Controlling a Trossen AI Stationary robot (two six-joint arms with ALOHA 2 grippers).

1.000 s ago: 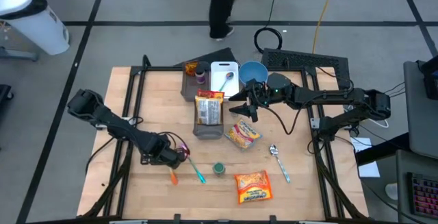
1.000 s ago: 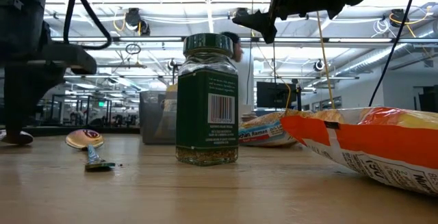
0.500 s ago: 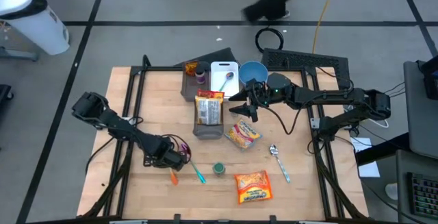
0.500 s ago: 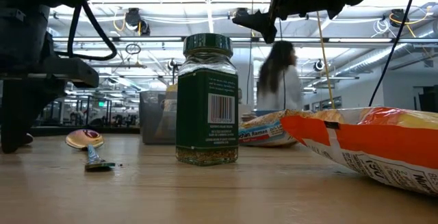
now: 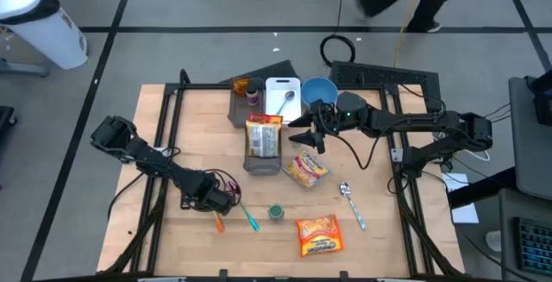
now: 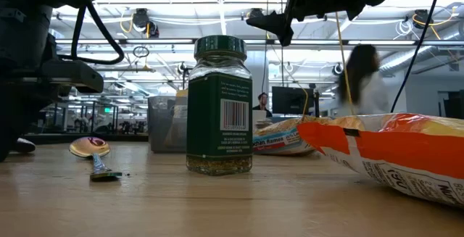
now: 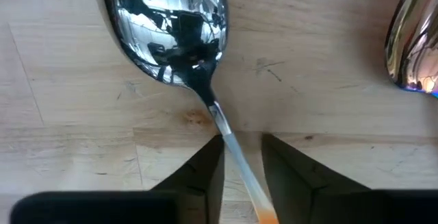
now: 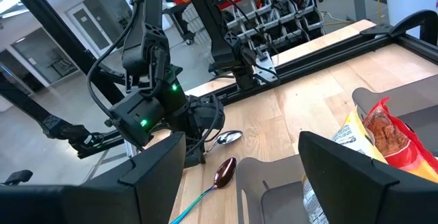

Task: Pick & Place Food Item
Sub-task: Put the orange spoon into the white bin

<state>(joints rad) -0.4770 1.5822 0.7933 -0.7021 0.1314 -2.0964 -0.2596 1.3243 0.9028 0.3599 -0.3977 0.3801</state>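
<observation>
**Left hand closing on a spoon handle**

The step in hand looks like the grasp. The left hand [image 7: 241, 172] is low on the surface [image 5: 164, 239], its two fingers [image 7: 205, 172] straddling the thin neck of the orange spoon [image 7: 171, 32]. A narrow gap shows on each side of the neck, so the fingers are nearly together but not yet pinching it. The spoon lies flat, bowl pointing away from the hand, with the orange of its handle just showing between the fingers. A teal spoon [image 5: 248, 219] lies just beside it, and a green-lidded jar [image 5: 276, 212] stands near.

The task names a food item, yet this arm is on a utensil. The food packets lie apart: an orange snack bag [image 5: 317, 235] toward the near edge, a noodle packet [image 5: 305, 168] at mid-surface, and a packet in the grey tray [image 5: 263, 165].

Next, I judge, the fingers must finish closing squarely on the neck and lift straight; a flat, slim handle may slip or pivot.

The right hand [image 5: 302, 137] hovers spread above the tray and noodle packet, holding nothing.
</observation>
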